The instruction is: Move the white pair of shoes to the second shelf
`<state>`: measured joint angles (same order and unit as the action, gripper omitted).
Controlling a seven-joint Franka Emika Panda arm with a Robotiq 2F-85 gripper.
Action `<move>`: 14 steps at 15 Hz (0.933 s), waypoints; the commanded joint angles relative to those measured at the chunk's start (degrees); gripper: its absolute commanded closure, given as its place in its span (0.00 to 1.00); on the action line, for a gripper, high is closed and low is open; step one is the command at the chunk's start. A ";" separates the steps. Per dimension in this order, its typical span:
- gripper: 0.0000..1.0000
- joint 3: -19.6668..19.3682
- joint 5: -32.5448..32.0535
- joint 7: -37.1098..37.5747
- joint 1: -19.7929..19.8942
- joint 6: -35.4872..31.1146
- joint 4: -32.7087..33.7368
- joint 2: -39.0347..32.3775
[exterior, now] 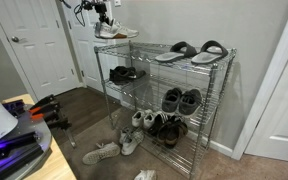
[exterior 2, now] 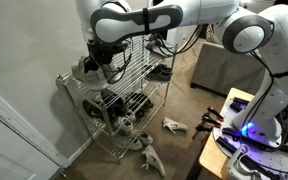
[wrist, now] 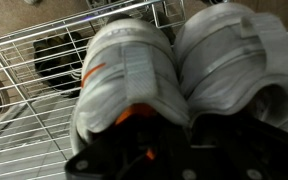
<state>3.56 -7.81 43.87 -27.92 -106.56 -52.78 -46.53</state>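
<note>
The end effector (wrist: 134, 140) is pinched onto the white pair of shoes (wrist: 124, 70) at their heel end, where the two shoes meet. Its fingertips are hidden in the dark shoe openings. In the wrist view the shoes lie side by side, touching, with their heels pointing to the far side. A small orange mark on the side of the left shoe is too blurred to read.

Under the shoes are the thin rods of the wire rack (wrist: 24, 60), and a dark shoe (wrist: 59, 65) shows through the grid lower down.

In an exterior view the end effector (exterior: 108, 22) holds the shoes (exterior: 116, 32) at the left end of the top shelf (exterior: 144, 50). They do not touch its wires. Grey sandals (exterior: 189, 50) lie on the right part of that shelf. The second shelf (exterior: 149, 88) is below it and carries dark shoes (exterior: 122, 73) at its left end. Loose sneakers (exterior: 102, 152) lie on the carpet near the rack.
</note>
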 commanded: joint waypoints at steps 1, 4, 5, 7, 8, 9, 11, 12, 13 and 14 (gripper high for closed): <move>0.95 -0.48 -1.52 -2.05 0.31 -0.07 -8.86 8.47; 0.95 0.32 -0.47 -3.52 1.18 0.91 -17.00 15.47; 0.95 0.45 -0.35 -4.28 1.38 1.88 -19.32 17.53; 0.95 0.38 -0.59 -4.71 1.44 3.01 -24.35 21.93; 0.95 0.20 -0.85 -4.76 1.39 3.39 -26.95 24.21; 0.95 -0.11 -1.18 -4.16 1.32 3.59 -29.58 26.38; 0.95 -0.45 -0.79 -3.66 1.68 2.79 -35.30 30.97; 0.95 -0.72 -0.64 -3.51 1.86 2.25 -38.22 33.23; 0.95 -0.94 -0.30 -3.02 1.90 1.79 -41.07 35.38; 0.95 1.24 -0.78 -2.69 4.14 1.74 -43.58 37.46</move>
<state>2.67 -8.27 40.90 -26.81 -102.84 -85.49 -18.64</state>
